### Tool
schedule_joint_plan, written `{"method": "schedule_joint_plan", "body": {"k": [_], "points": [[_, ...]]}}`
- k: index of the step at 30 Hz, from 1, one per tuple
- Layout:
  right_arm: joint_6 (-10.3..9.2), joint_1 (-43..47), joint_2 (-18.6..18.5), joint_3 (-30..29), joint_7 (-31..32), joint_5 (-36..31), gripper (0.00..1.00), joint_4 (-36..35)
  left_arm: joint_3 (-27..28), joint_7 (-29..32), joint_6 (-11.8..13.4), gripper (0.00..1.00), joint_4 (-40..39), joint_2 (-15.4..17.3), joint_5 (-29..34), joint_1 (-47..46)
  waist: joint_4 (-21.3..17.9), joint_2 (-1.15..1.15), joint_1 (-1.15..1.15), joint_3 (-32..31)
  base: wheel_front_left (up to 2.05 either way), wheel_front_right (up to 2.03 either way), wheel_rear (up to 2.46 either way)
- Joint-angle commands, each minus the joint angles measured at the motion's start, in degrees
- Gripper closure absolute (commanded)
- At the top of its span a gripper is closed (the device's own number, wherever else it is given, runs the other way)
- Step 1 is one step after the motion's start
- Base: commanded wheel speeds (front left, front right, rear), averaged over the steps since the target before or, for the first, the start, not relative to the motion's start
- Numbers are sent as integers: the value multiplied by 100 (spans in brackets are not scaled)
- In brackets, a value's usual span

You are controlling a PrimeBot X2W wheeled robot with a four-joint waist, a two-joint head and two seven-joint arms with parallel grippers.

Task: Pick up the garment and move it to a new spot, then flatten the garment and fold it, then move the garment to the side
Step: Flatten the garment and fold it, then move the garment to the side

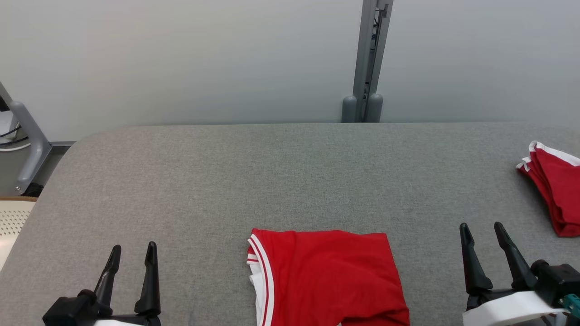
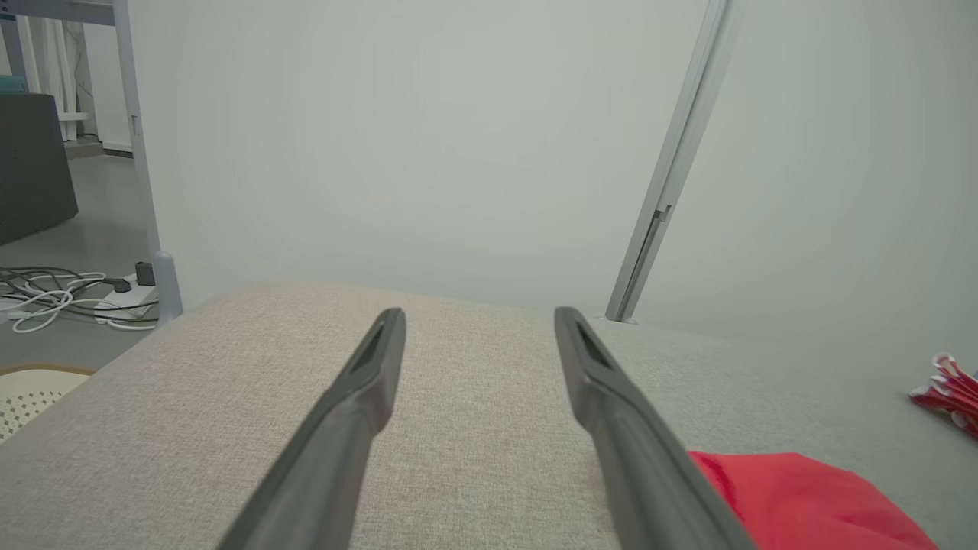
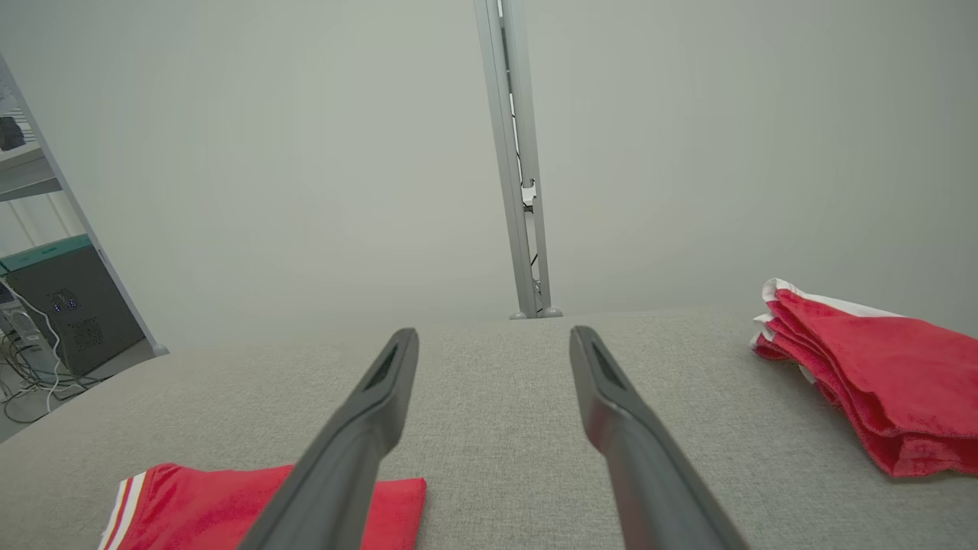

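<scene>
A red garment [image 1: 326, 278] with white-striped trim lies flat on the grey table [image 1: 281, 181], at the near edge in the middle. It also shows as a red corner in the left wrist view [image 2: 802, 504] and at the lower left of the right wrist view [image 3: 229, 504]. My left gripper [image 1: 132, 253] stands open at the lower left, well left of the garment, nothing between its fingers [image 2: 359, 397]. To the garment's right my right gripper [image 1: 482, 231] is open too, and its fingers [image 3: 611, 397] hold nothing.
A stack of folded red garments [image 1: 555, 185] lies at the table's right edge, seen also in the right wrist view [image 3: 863, 367]. A pale wall with a grey post [image 1: 369, 63] stands behind the table. A perforated cream chair [image 1: 11, 217] sits off the left edge.
</scene>
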Motion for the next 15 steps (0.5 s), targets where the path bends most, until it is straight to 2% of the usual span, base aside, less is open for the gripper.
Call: {"method": "schedule_joint_plan", "body": {"k": [1,8,15], "points": [[1,40,13,-31,-70,-57,0,120,67,-23,-72,0,37,-43,97,58,-7,0,0,11,0,0,0],[1,-110,53,50,-170,-77,0,358,145,-23,-255,0,209,-156,299,33,-27,0,0,26,0,0,0],[1,-194,69,101,-191,-52,0,470,185,-23,-332,0,333,-193,404,-73,-13,0,0,32,0,0,0]]}}
